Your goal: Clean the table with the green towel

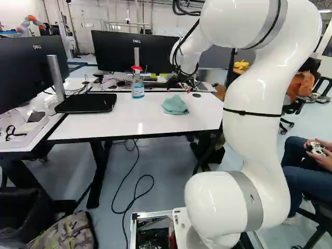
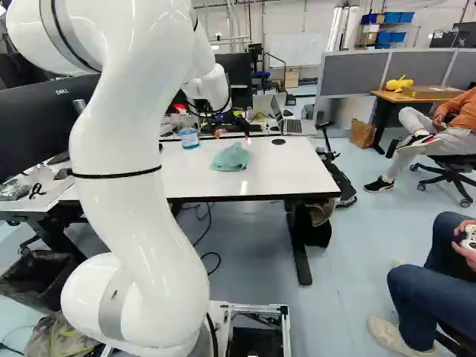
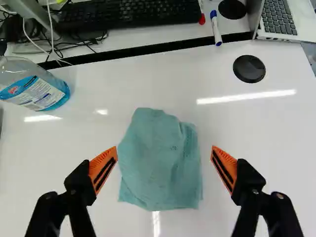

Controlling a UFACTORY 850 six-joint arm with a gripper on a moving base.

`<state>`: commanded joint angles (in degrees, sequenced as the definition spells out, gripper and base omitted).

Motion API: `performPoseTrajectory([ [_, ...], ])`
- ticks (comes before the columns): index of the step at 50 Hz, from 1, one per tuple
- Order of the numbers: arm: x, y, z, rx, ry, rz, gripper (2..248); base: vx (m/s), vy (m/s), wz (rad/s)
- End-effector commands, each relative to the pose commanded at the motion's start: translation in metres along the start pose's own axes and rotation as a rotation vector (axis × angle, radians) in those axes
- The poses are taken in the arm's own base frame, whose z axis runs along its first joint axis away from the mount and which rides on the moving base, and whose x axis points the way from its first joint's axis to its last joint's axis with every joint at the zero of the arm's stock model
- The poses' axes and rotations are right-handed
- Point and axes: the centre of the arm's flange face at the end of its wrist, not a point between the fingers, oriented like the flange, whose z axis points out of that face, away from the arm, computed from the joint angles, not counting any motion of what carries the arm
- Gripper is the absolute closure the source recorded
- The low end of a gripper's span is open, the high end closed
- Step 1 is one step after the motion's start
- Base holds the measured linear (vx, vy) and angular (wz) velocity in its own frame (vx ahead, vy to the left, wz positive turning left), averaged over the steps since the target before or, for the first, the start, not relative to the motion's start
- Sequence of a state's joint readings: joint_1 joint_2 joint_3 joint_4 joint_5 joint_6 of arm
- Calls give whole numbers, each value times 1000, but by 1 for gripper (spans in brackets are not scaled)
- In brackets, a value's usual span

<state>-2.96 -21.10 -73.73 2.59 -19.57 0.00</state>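
Black gripper [image 2: 233, 130] is hanging over the white table [image 3: 256, 168], fingers pointing down toward the green towel [image 3: 160, 163]. In the wrist view the gripper [image 3: 165, 148] is standing released — its two orange pads [image 3: 102, 168] are spreading wide apart, and the towel is showing in the gap between them, lying below rather than being grasped. The towel is resting on the tabletop in a loose, wrinkled bundle, with a folded layer running along one side.

A spray bottle [image 1: 138, 88] with a red head and blue liquid is standing upright on the same table, to the left of the towel in both base views. Near the far edge, a black round disc [image 3: 249, 68] is sitting flat on the white surface. Beyond that edge, a keyboard [image 3: 128, 13] is lying among cables — and a blue-capped marker [image 3: 216, 27] is lying between it and an open laptop [image 3: 280, 19]. Two dark monitors [image 1: 129, 52] are standing around the workspace in the left base view.
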Motion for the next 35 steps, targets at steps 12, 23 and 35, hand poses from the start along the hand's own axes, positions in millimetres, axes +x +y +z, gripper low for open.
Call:
performPoseTrajectory([
  [12, -8, 0, -1, 0, 18, -2, 3, 0, 0, 0],
  [23, -19, -1, -3, 0, 42, -5, 3, 0, 0, 0],
  [35, -35, -2, -6, -1, 77, -9, 3, 0, 0, 0],
])
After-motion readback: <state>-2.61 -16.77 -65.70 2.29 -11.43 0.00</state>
